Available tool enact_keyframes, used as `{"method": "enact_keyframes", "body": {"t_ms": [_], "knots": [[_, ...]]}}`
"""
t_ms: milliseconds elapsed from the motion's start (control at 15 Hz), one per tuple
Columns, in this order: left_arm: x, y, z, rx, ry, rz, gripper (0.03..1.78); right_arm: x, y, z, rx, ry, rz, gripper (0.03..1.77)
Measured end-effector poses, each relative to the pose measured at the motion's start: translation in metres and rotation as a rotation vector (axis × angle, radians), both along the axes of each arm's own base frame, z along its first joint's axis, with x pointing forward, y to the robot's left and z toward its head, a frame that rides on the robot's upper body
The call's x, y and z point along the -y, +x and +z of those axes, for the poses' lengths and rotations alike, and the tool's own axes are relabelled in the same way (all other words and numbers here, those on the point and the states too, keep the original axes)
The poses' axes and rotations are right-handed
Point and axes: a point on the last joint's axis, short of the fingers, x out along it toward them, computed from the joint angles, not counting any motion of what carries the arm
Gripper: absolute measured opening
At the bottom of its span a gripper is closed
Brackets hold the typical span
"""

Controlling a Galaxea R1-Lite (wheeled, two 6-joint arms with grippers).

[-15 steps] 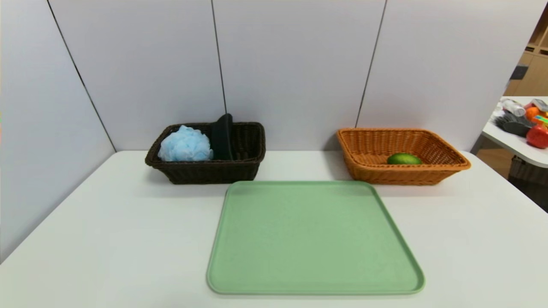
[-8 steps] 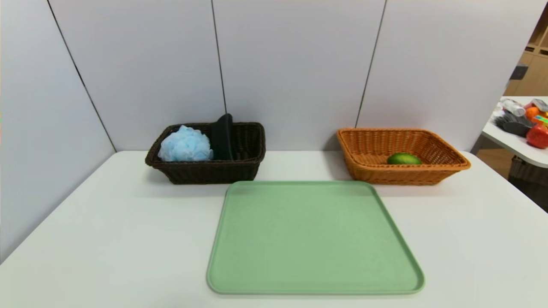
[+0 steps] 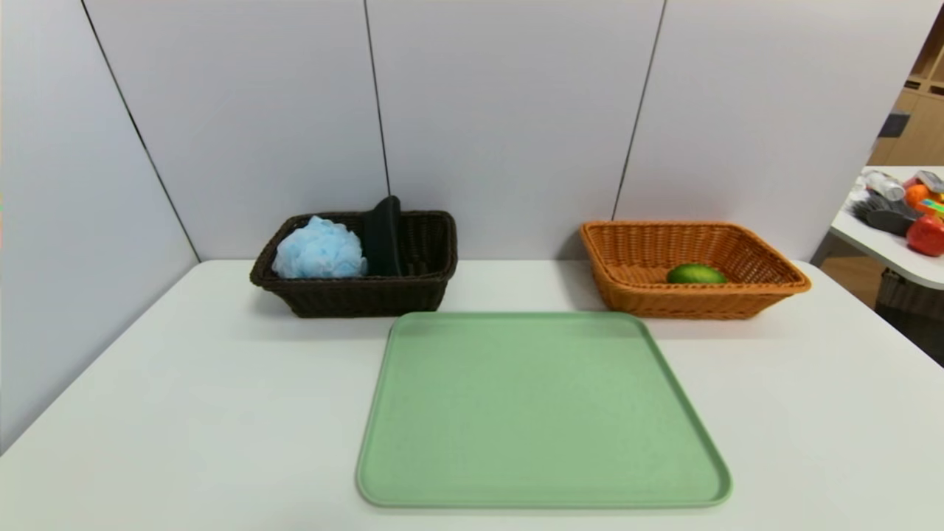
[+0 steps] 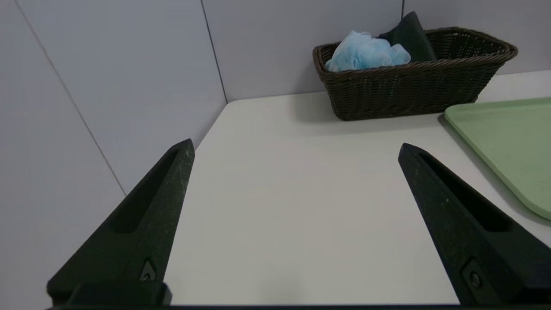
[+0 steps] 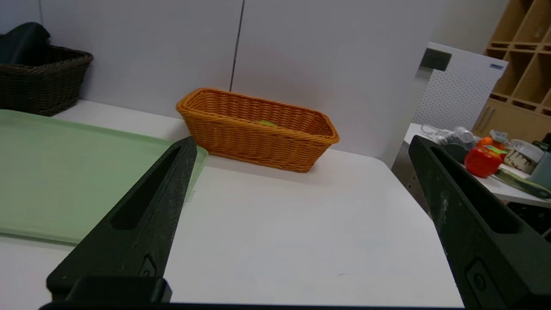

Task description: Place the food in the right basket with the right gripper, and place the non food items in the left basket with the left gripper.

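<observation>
Left gripper [image 4: 295, 148]: jaws spread wide, nothing between them, high over the bare table [image 4: 301, 206]. Ahead of it and toward its inner side sits the dark basket [image 4: 413, 90], holding the blue pouf [image 4: 366, 51] and, upright beside it, the black case [image 4: 411, 36].

Right gripper [image 5: 301, 140]: jaws likewise spread, empty, over the table. Orange basket [image 5: 258, 129] lies straight ahead, well apart; lime [image 3: 695, 274] inside it. Green tray [image 3: 538, 413] lies to the inner side of each gripper, bare.

Neither gripper appears in the head view.
</observation>
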Motion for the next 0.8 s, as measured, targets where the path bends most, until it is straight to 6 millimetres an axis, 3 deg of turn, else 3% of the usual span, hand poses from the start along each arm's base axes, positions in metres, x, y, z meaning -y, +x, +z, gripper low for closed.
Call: {"method": "enact_keyframes", "body": {"t_ms": [200,467,800], "knots": [[0.001,0.007,-0.013,0.022,0.038,-0.042,1.69,-0.001,0.004,-0.015,-0.128,-0.006,0.023,1.7],[0.002,0.01,-0.027,-0.094,0.025,-0.077,1.69,-0.001,0.006,-0.031,-0.277,-0.004,0.03,1.7],[0.003,0.011,-0.041,-0.233,0.016,-0.134,1.69,-0.001,0.006,-0.033,-0.301,0.004,0.036,1.7]]}}
